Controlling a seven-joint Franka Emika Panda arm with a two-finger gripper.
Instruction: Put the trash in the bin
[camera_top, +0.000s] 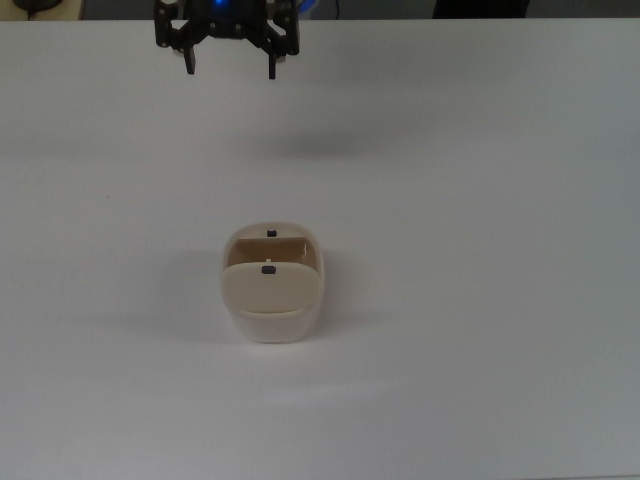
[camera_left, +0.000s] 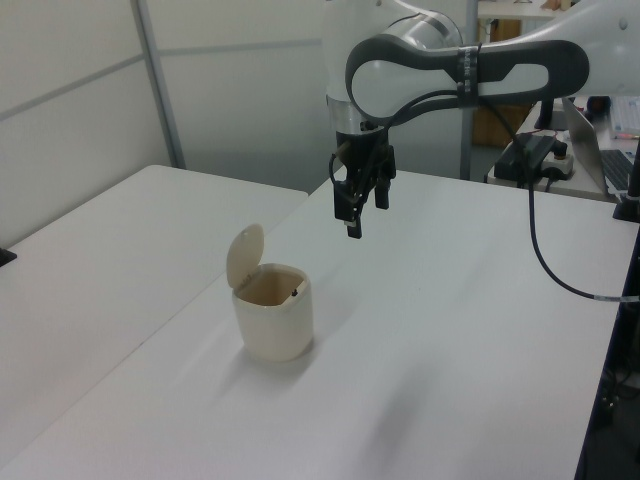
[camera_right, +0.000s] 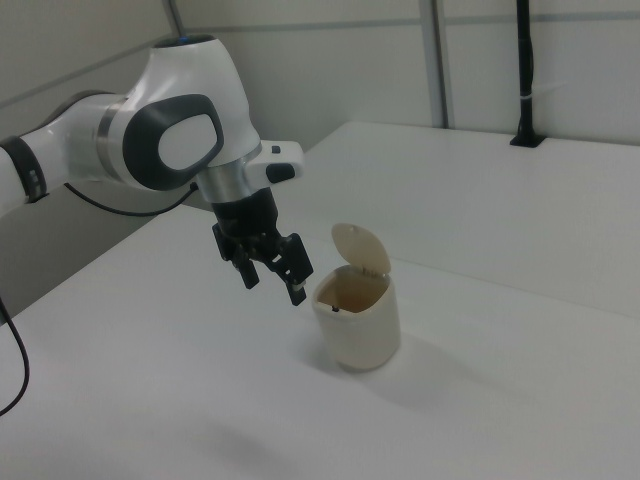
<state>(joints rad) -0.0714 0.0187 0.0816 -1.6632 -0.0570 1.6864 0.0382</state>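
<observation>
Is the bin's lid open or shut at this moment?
Open. The bin stands upright with its round flap tipped up behind the rim, its dark inside visible in the left and right views.

The bin (camera_left: 272, 322), standing in the middle of the table, looks like smooth beige plastic with a soft, faintly satin sheen, and its raised lid (camera_left: 243, 256) has the same plain finish. The table (camera_top: 480, 200) around it is a smooth, matt white surface that takes only dull, blurred shadows. Beyond the bin in the top view, the gripper (camera_top: 229, 60) is matt black, of hard plastic or metal, while the arm (camera_right: 170, 140) above it wears glossy white plastic shells with smooth dark grey panels, and a black rubbery-looking cable (camera_left: 540, 250) hangs from it.
</observation>
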